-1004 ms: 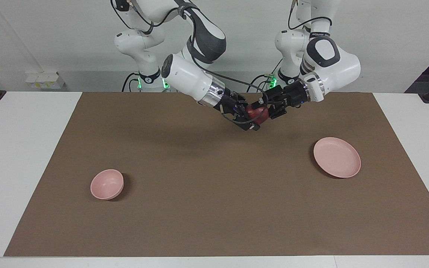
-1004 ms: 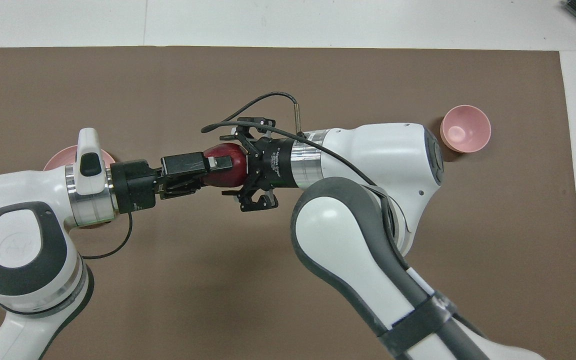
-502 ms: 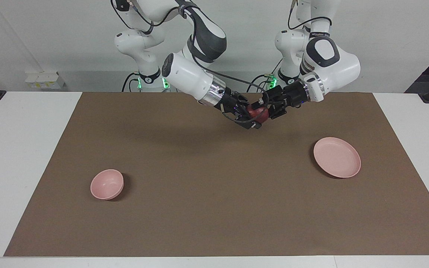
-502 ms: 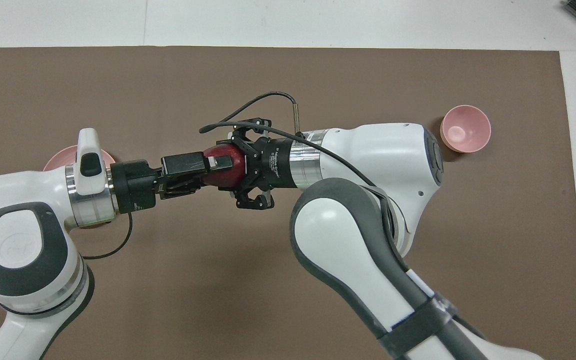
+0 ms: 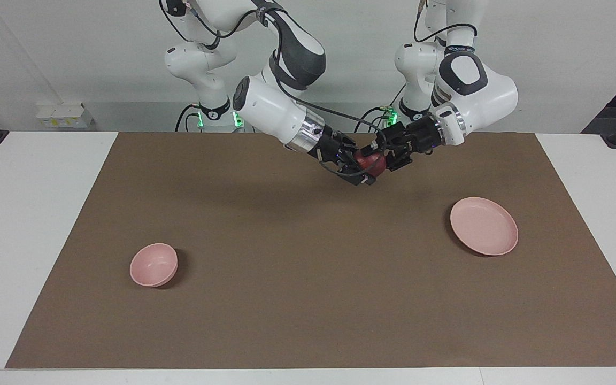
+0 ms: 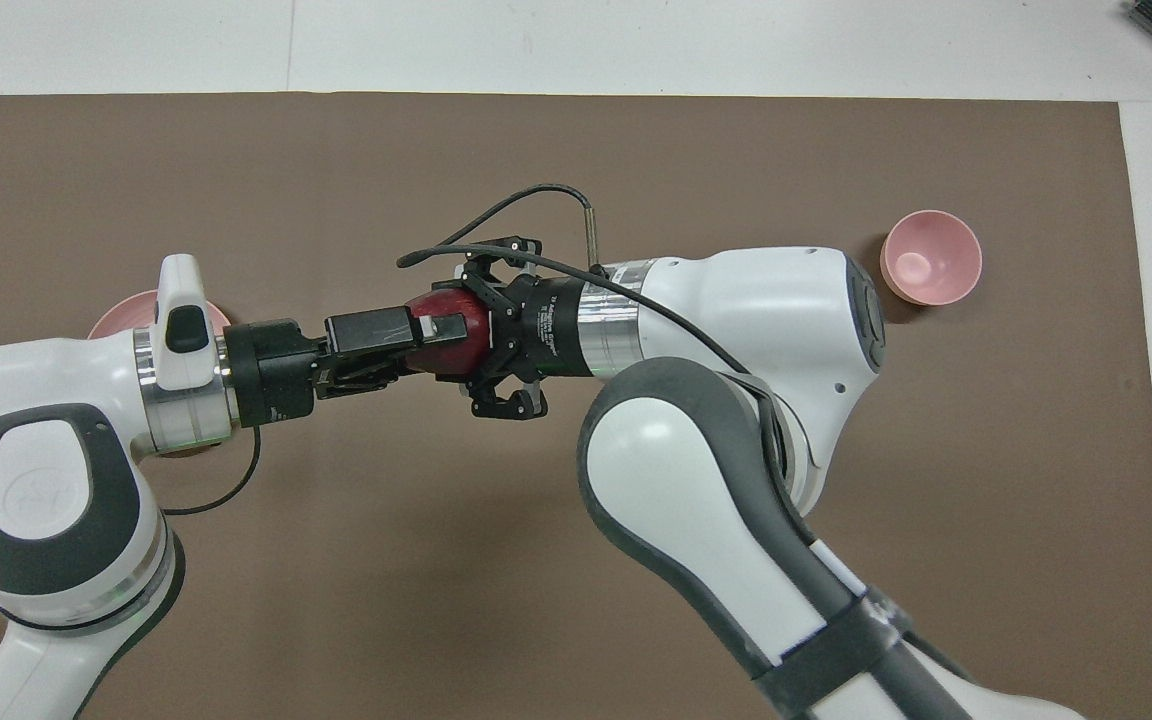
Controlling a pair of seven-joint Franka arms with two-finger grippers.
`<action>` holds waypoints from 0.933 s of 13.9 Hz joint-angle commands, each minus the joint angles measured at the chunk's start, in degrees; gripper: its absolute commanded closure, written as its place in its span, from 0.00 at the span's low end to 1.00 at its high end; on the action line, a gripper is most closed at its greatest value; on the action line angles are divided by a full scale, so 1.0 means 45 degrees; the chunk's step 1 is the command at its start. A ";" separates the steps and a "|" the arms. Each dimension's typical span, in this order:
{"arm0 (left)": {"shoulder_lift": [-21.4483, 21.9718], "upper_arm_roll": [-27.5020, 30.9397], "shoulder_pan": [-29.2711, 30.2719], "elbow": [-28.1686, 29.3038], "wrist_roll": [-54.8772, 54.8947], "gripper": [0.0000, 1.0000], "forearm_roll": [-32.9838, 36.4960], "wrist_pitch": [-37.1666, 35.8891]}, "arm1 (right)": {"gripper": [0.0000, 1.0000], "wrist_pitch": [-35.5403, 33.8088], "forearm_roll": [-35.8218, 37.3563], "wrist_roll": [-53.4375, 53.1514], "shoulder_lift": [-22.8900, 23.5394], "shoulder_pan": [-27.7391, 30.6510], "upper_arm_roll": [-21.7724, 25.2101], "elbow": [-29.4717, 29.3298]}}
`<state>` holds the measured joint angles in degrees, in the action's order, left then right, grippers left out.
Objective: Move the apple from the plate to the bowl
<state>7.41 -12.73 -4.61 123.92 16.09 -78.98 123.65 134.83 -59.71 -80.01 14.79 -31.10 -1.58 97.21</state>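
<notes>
Up at the robots' end, both arms meet in mid-air over the brown matte paper mat (image 5: pixel 308 251) that covers most of the white worktop (image 5: pixel 30 214). Between them sits the small round dark red apple (image 5: pixel 370 161), glossy skin, raised well off the mat and nowhere near either dish.

The right gripper (image 5: pixel 364 171), a black skeletal linkage thing on a shiny metal wrist ring, has its jaws clenched around the apple, so that's the one clearly grasping it. The left gripper (image 5: pixel 387 155), blockier black housing with flat fingers, is pressed right up against the apple from the other way; whether its jaws are squeezing or let go can't be told from here. In the overhead view the apple (image 6: pixel 456 330) is sandwiched between the two, with one flat finger of the left gripper (image 6: pixel 441 335) lying across its top.

Farther out, the wide shallow pale pink plate (image 5: pixel 483 225), smooth with a low rim, sits toward the left arm's end. Farthest from the robots, the small deep pale pink bowl (image 5: pixel 153 264) sits toward the right arm's end, well apart from the plate.
</notes>
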 commanded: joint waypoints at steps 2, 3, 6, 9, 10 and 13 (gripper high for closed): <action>0.0072 0.0036 -0.0264 -0.0329 -0.0410 0.00 0.1646 0.0178 | 1.00 0.0252 0.0143 0.0709 -0.0006 0.0075 0.0117 0.0019; -0.0045 0.0055 -0.0244 -0.0486 -0.0662 0.00 0.2446 0.0159 | 1.00 0.0252 0.0531 0.0807 -0.0006 0.0114 0.0156 0.0077; -0.0280 0.0075 -0.0186 -0.0742 -0.1113 0.00 0.5004 0.0022 | 1.00 0.0233 0.2093 0.0828 0.0052 0.0621 0.0137 0.0117; -0.0300 0.0211 -0.0049 -0.0722 -0.1114 0.00 0.8203 -0.0076 | 1.00 0.0252 0.3691 0.1157 0.0150 0.1167 0.0137 0.0117; -0.0358 0.0270 -0.0030 -0.0722 -0.1114 0.00 0.9472 -0.0172 | 1.00 0.0252 0.4511 0.1585 0.0189 0.1304 0.0137 0.0117; -0.0378 0.1048 -0.0049 -0.0858 -0.1095 0.00 1.2758 -0.0816 | 1.00 0.0233 0.5826 0.2991 0.0228 0.2026 0.0156 0.0350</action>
<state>6.19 -10.30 -4.89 121.61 11.31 -28.33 122.73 135.18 -36.15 -70.92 15.98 -24.08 -0.43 97.84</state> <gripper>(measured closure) 0.000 0.216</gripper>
